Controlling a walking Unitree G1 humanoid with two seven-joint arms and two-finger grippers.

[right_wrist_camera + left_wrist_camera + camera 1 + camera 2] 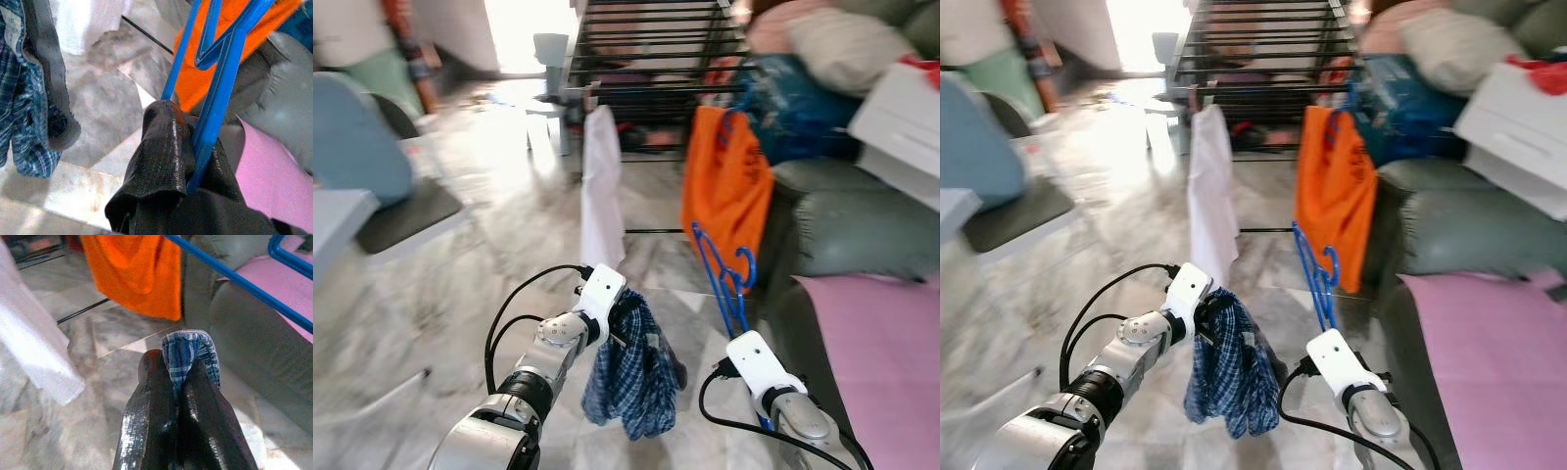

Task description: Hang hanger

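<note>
My right gripper [195, 147] is shut on a blue plastic hanger [722, 269], which stands up from it toward the orange cloth [726, 186] hung on the black drying rack [656, 49]. To its left, my left gripper [180, 377] is shut on a blue checked garment [631, 377] that hangs limp below the fingers. In the left wrist view the checked fabric [188, 352] is pinched between the two black fingers, with the hanger's blue bar [234, 279] crossing above. A white cloth [601, 186] also hangs from the rack.
A grey sofa [847, 225] with a pink cover [881, 352] stands on the right, piled with clothes and a white box [901, 127]. A blue chair [362, 157] stands at the left. Marble floor lies ahead.
</note>
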